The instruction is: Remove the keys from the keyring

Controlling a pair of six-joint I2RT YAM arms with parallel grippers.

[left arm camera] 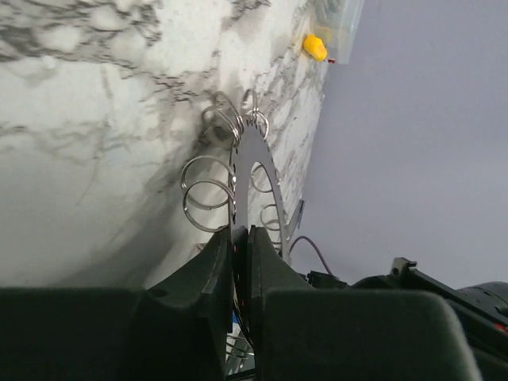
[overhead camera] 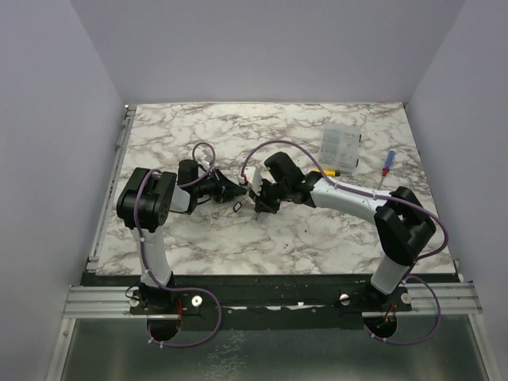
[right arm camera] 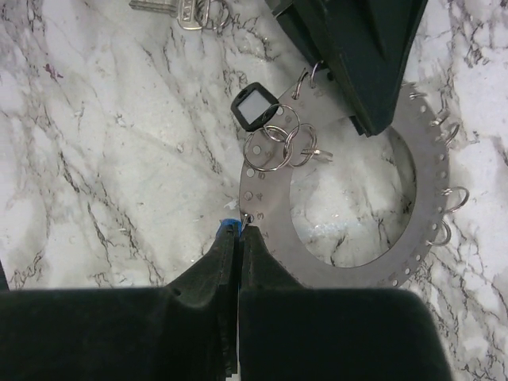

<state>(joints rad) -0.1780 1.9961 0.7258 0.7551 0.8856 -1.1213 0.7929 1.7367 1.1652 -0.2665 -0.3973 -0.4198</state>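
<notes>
The keyring (right arm camera: 349, 268) is a large flat grey ring with small split rings along its rim. My left gripper (left arm camera: 242, 234) is shut on its edge and holds it on edge over the marble; its fingers (right arm camera: 357, 55) show from above in the right wrist view. My right gripper (right arm camera: 239, 228) is shut on the blue-headed key (right arm camera: 228, 228), which hangs at the ring's rim. A black-headed key (right arm camera: 254, 105) hangs from linked split rings on the keyring. Bare silver keys (right arm camera: 178, 9) lie on the table beyond. In the top view both grippers (overhead camera: 234, 190) (overhead camera: 258, 200) meet at mid-table.
A clear compartment box (overhead camera: 340, 147) stands at the back right, with a yellow-handled tool (overhead camera: 329, 171) in front of it and a blue-handled screwdriver (overhead camera: 386, 165) to its right. White walls enclose the marble table (overhead camera: 198, 238).
</notes>
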